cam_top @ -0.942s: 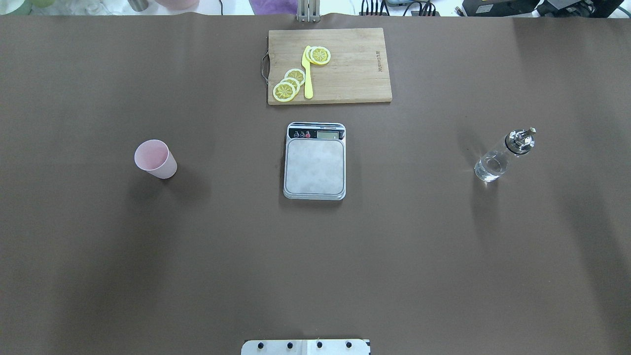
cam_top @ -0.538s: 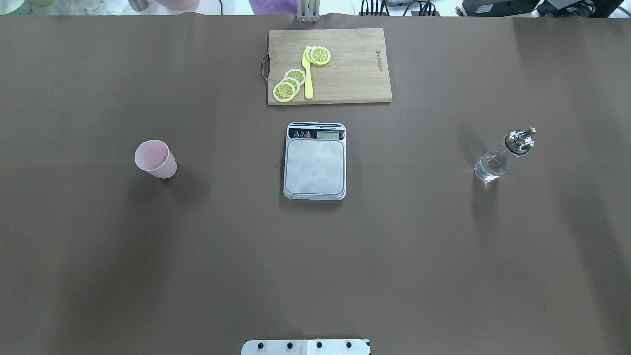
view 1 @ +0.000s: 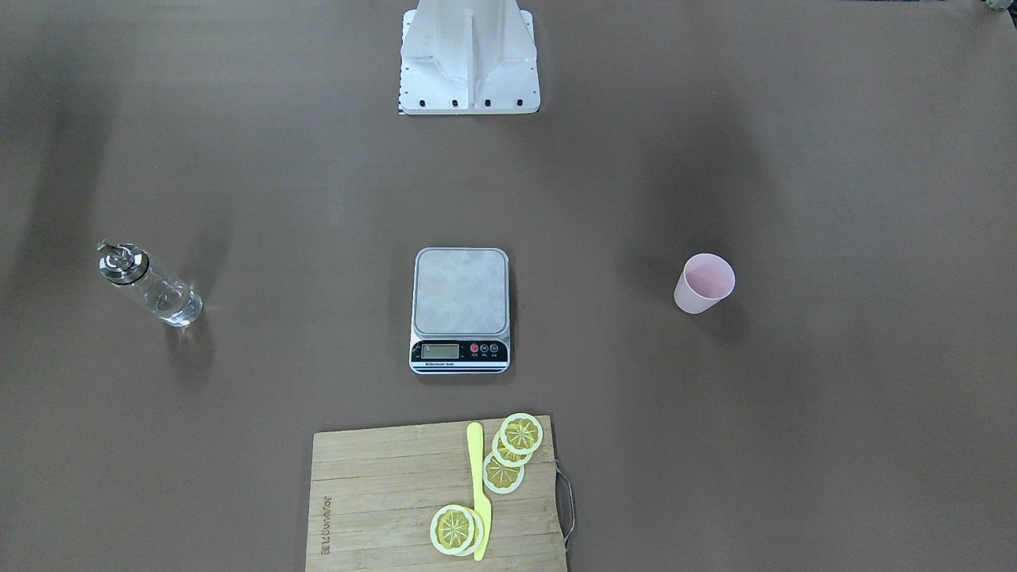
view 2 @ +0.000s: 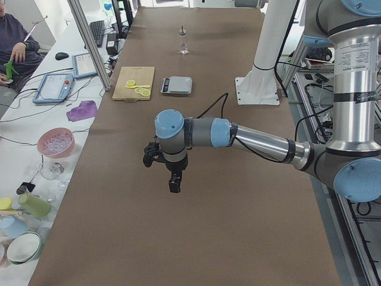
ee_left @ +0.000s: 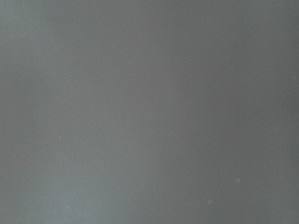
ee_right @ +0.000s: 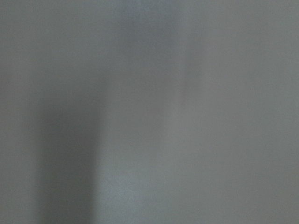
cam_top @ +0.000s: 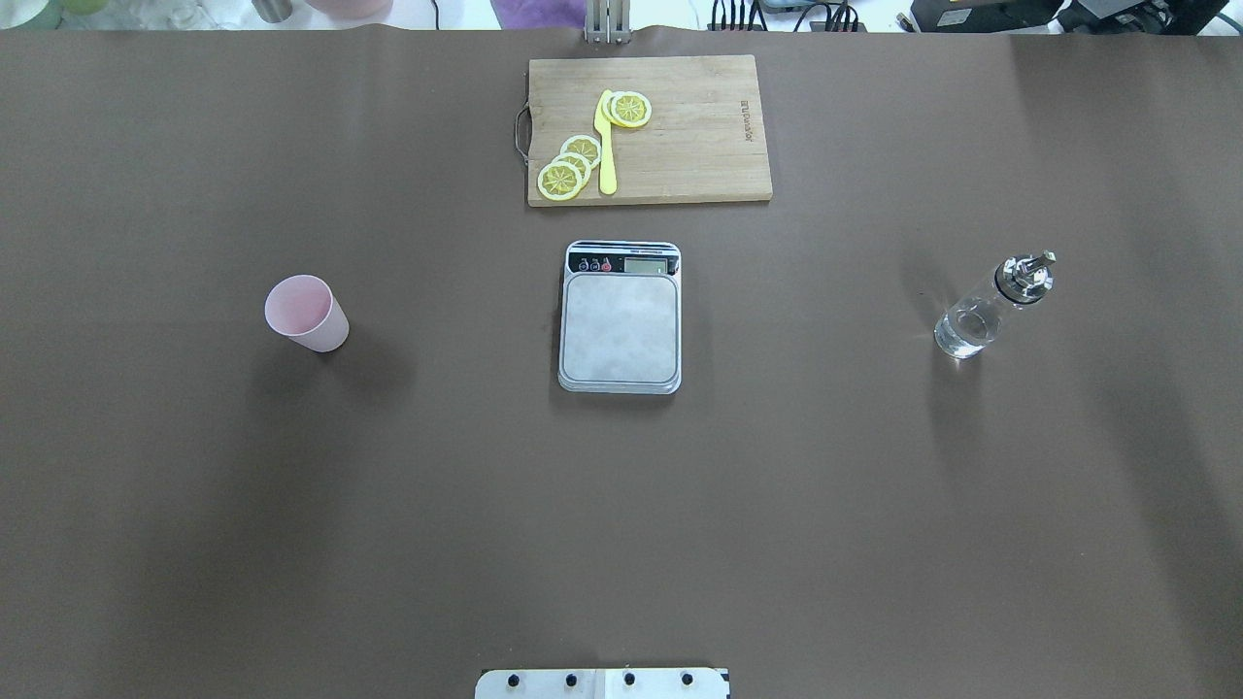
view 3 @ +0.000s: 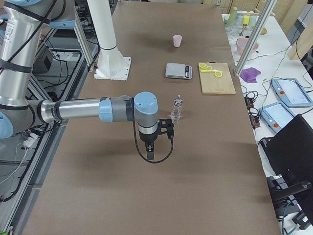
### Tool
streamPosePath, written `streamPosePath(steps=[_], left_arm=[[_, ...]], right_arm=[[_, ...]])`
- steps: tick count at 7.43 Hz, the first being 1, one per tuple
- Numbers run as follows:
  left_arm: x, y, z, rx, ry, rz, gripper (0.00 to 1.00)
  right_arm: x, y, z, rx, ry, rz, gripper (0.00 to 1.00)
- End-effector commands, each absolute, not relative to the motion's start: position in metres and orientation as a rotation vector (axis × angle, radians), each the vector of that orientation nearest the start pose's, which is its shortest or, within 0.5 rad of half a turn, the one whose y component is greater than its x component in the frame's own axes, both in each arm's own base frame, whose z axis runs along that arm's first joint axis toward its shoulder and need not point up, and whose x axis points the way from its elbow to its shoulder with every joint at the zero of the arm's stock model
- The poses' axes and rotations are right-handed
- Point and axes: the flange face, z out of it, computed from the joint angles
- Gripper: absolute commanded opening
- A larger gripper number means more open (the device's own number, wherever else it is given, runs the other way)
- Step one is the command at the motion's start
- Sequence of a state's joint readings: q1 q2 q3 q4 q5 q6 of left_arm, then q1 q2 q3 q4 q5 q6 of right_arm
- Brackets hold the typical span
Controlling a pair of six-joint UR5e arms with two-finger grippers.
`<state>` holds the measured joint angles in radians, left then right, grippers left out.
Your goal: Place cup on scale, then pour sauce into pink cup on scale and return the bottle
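No movement since the earlier overhead frames: cup, scale and bottle all in the same spots.

Cup (cam_top: 307,313) upright toward the left end of the worktop (cam_top: 621,534), roughly midway between near and far edges. Scale (cam_top: 620,325) at the centre, platform bare, well apart from the cup. Bottle (cam_top: 989,309) upright toward the right end, equally well apart. Cutting board (cam_top: 680,146) at the far edge, of no concern here.

Left hand (view 2: 169,182) hanging above bare worktop at the left end, right hand (view 3: 150,152) likewise at the right end, near the bottle. Both seen only from the side, so impossible to tell whether the fingers are apart or together. Nothing but blurred grey in the wrist views.

Probably the very first step: fetching the cup with the left hand. To do it well:
- Approach with fingers wider than the rim.
- Close gently on the tapered wall, since thin plastic likely gives.
- Lift straight up and carry toward the centre.
- Set down squarely in the middle of the steel platform, clear of the display strip.
- Let go fully before pulling away upward, to avoid tipping it.
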<state>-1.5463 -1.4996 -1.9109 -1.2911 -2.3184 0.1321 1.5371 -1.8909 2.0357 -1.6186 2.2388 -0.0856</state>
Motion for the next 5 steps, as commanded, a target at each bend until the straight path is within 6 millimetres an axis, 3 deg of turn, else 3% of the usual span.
streamPosePath(steps=[1,4,5], left_arm=[[-0.053,-0.465,0.541,0.057,0.757,0.147,0.98],[-0.053,-0.507,0.489,0.279,0.741,0.237,0.98],[-0.052,-0.520,0.504,0.355,0.734,0.255,0.98]], right_arm=[[0.060,-0.389,0.530,0.219,-0.656,-0.181,1.00],[0.055,-0.399,0.529,0.218,-0.700,-0.184,1.00],[0.055,-0.412,0.528,0.229,-0.703,-0.189,1.00]])
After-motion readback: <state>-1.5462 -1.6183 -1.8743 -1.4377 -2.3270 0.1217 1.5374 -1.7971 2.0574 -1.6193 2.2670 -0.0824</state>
